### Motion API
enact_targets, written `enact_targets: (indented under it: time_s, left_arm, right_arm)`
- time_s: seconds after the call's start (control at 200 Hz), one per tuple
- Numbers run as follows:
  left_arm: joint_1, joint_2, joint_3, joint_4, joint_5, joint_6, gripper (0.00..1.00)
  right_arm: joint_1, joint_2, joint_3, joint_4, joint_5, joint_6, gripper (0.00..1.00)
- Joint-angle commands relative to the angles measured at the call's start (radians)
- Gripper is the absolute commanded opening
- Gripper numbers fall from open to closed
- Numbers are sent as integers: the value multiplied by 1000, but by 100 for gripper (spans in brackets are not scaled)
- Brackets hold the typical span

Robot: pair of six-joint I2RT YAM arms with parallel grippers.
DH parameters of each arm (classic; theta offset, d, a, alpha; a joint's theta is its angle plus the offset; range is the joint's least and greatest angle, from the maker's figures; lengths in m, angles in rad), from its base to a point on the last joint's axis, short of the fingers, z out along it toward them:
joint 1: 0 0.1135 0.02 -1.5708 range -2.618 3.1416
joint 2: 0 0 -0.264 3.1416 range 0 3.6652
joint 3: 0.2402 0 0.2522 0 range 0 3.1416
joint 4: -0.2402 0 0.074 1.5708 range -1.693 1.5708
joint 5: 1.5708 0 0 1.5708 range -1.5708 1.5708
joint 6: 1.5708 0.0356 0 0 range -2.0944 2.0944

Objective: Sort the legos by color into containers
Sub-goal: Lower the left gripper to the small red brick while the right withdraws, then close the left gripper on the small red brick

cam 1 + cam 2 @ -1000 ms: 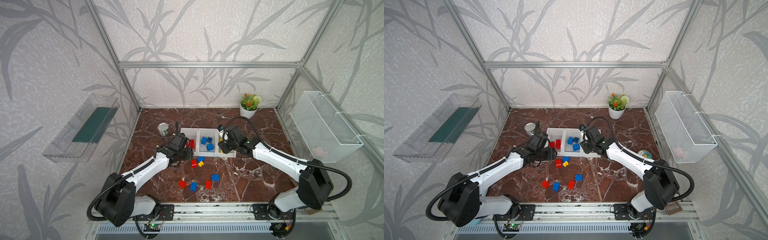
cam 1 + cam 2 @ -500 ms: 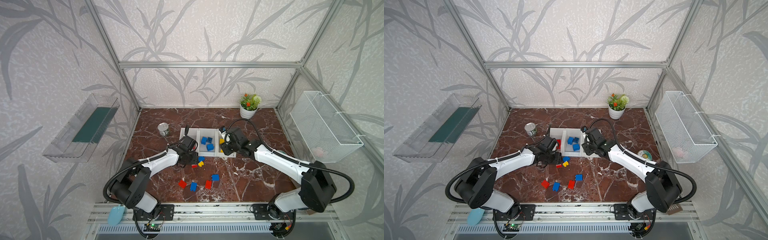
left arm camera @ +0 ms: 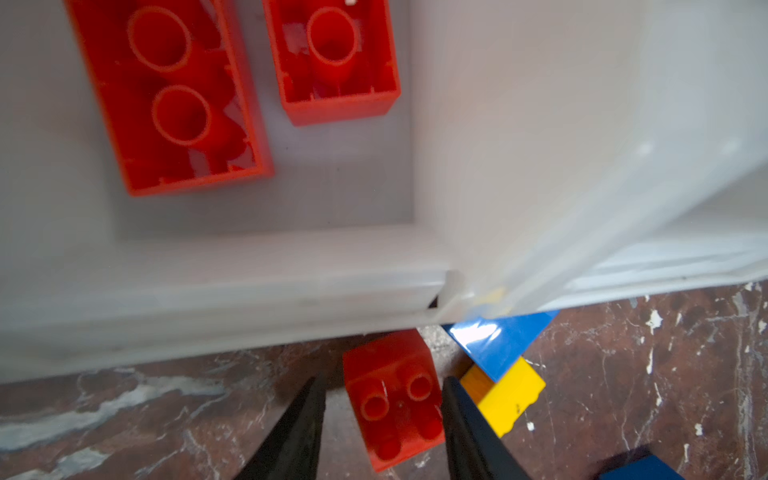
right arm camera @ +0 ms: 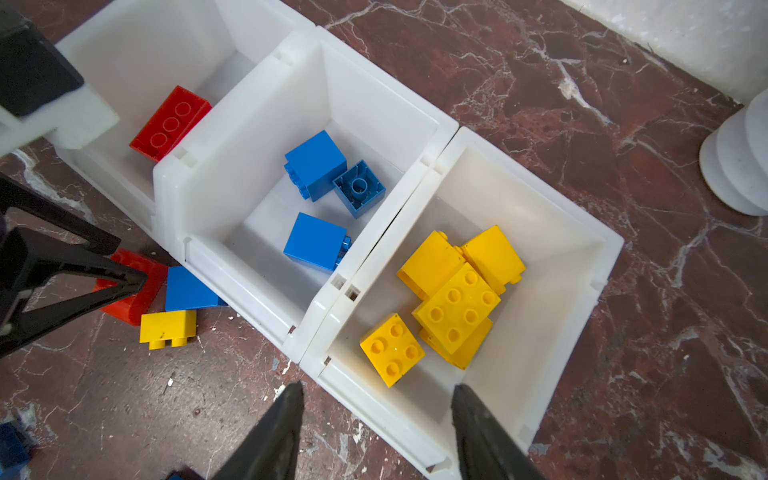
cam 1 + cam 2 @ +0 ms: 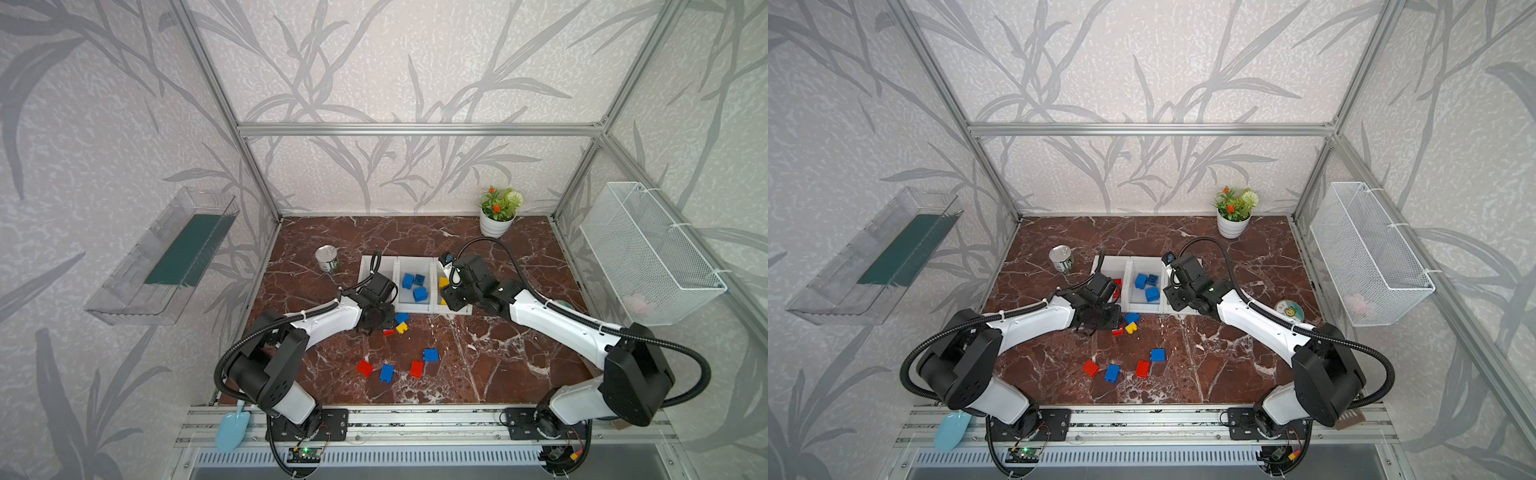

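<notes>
Three joined white containers stand mid-table: the left [image 5: 367, 266] holds red legos, the middle [image 4: 178, 187] three blue ones, the right [image 4: 540, 332] several yellow ones. On the floor before them lie a red lego [image 3: 395, 407], a blue lego [image 3: 498, 345] and a yellow lego [image 3: 507, 395]. My left gripper [image 3: 383, 381] is open astride that red lego, one finger touching it, a gap at the other. My right gripper [image 4: 376, 390] hangs open and empty over the yellow container's front lip. More loose legos lie nearer the front: red [image 5: 364, 368], blue [image 5: 387, 372], red [image 5: 416, 368], blue [image 5: 431, 355].
A tin can [image 5: 327, 259] stands left of the containers and a potted plant [image 5: 496, 216] at the back right. A wire basket [image 5: 648, 253] hangs on the right wall, a clear tray [image 5: 166, 257] on the left. A round disc [image 5: 1289, 309] lies beside the right arm.
My left gripper came forward from the red container down to the floor in front of it, and its jaws narrowed around the red lego. The right gripper barely moved.
</notes>
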State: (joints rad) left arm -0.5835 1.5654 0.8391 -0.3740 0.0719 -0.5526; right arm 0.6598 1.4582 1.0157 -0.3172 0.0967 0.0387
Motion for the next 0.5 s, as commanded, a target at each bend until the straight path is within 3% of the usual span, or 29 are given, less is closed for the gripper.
enact_targets:
  time_s: [0.0,0.29,0.495]
  left_arm:
    - [-5,13,12,-21,-42,-13,47]
    - [-5,-12,-8,-40,-65,-5,41]
    - [-12,-12,-7,-30,-33,-5,51]
  right_arm:
    - [-3,-15,-9,11,3,17,59]
    - [-3,-10,-6,13,0,18,58]
    - [-3,-6,-8,16,-1,21,58]
